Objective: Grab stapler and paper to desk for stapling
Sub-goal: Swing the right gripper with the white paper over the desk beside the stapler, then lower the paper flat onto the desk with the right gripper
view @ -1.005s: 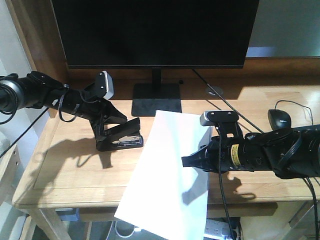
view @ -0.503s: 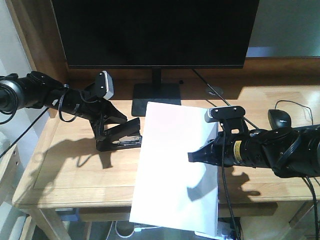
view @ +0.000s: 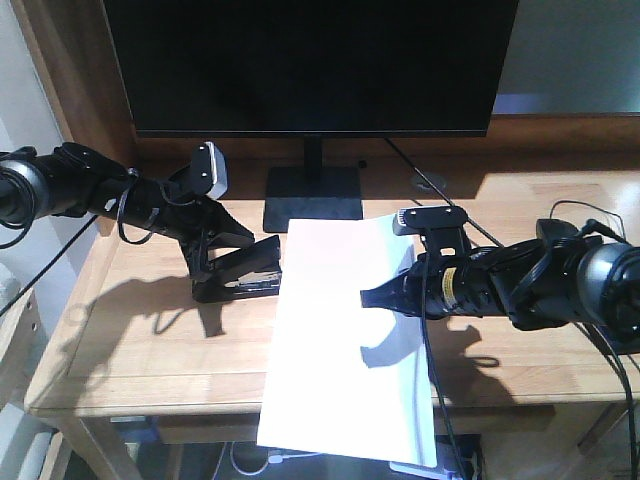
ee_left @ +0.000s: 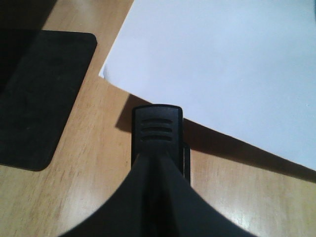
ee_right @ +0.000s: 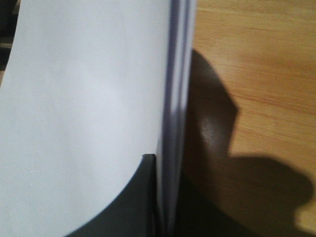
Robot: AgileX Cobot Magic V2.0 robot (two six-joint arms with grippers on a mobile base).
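**Paper slides left, stapler holds its spot**

Right gripper [view: 372,298] has swung toward 9 o'clock since half a second ago. It carried the paper [view: 345,350] with it, so the sheets' far corner now sits closer to the stapler [view: 245,277]. Over on the other side, the left gripper [view: 212,262] and stapler haven't budged.

Front view: the left gripper is clamped down on the stapler, which rests on the desk [view: 130,340] at 9 o'clock of the paper. The right gripper pinches the paper's right edge, and the stack runs past the desk's near rim at 6 o'clock. The monitor base [view: 312,200] stands at 12 o'clock of the paper.

Left wrist view: the stapler's ribbed nose points at the paper's edge, just beside it. The monitor base is at 9 o'clock.

Right wrist view: the stack is seen edge-on, with a dark finger [ee_right: 133,202] pressed flat on its top sheet at 6 o'clock and bare desk at 3 o'clock.
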